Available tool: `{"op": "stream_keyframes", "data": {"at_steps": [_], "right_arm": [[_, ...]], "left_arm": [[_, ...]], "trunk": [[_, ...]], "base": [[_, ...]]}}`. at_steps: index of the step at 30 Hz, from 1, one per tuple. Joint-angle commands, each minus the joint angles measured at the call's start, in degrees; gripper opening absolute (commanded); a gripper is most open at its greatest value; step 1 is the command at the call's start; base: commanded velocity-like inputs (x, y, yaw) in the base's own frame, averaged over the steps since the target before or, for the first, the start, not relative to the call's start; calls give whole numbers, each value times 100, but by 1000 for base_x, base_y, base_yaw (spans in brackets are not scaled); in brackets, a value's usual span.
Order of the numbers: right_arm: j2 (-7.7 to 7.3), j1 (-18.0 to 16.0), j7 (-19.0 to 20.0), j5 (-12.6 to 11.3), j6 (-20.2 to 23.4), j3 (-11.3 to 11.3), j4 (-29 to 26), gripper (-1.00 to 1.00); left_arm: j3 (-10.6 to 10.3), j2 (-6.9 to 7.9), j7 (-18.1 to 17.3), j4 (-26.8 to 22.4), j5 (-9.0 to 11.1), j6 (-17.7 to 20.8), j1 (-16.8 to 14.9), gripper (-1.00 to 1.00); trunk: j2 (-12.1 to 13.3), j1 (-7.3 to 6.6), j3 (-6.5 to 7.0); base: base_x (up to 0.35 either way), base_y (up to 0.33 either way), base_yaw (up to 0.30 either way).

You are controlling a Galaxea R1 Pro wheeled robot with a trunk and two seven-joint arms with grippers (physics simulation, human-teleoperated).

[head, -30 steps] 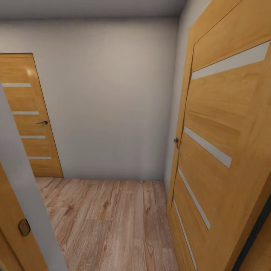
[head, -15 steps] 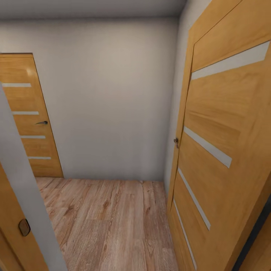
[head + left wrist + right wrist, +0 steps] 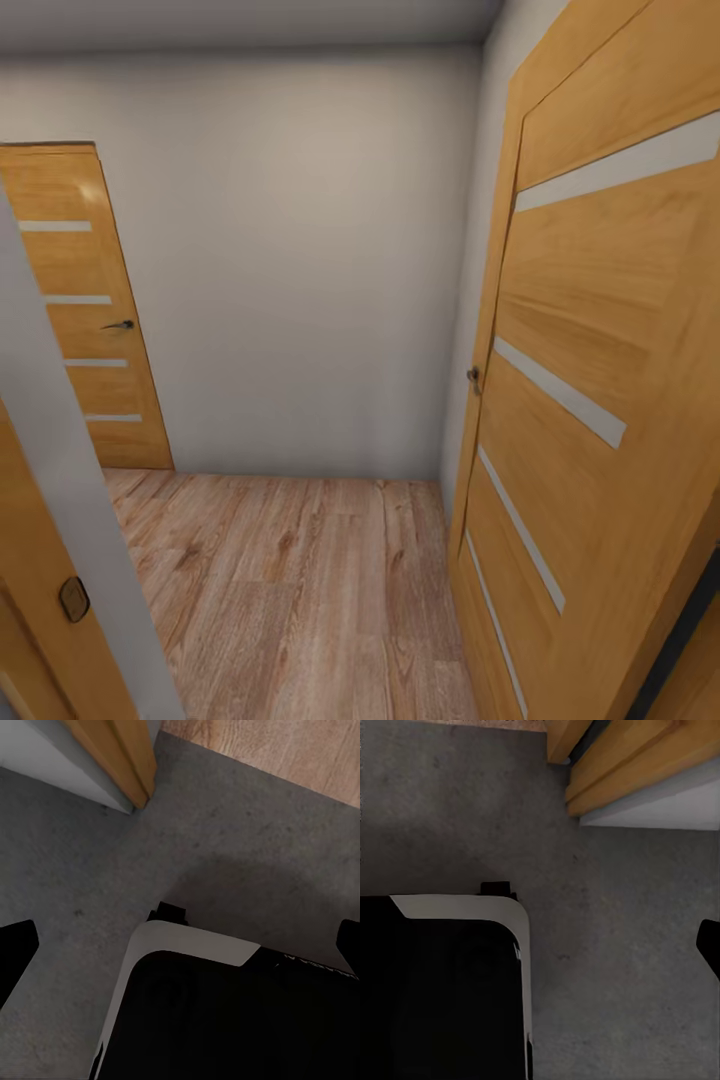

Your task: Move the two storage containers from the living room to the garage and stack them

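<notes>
The robot's base (image 3: 225,1020) straddles the grey concrete floor (image 3: 75,870) at a hallway's wood-plank flooring (image 3: 300,580); probably mid-trip. Both grippers' fingers look spread, gripping nothing. No container appears.

A strip of bare wood-plank flooring (image 3: 300,590) runs open through the lower middle of the head view up to the grey-white wall (image 3: 300,260). An open wooden door (image 3: 600,400) crowds the right side; a grey door jamb (image 3: 70,480) slants across the lower left, a closed door (image 3: 85,310) beyond it.
</notes>
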Motion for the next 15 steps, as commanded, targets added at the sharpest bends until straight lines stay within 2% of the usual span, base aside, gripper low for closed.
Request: {"op": "stream_keyframes", "data": {"at_steps": [1,10,15], "right_arm": [[-2,-8,-7,-50,-35,49,18,100],[-9,-8,-2,-50,-35,49,18,100],[-8,-8,-2,-48,-35,49,18,100]], "left_arm": [[-11,-1,10,6,20,-16,-5,100],[-15,-1,10,6,17,-13,-5,100],[-17,-1,10,4,10,30,-5,100]], "trunk": [[-7,1,-9],[-7,1,-9],[-7,1,-9]], "base": [[0,0,89],[10,0,20],[249,0,1]]}}
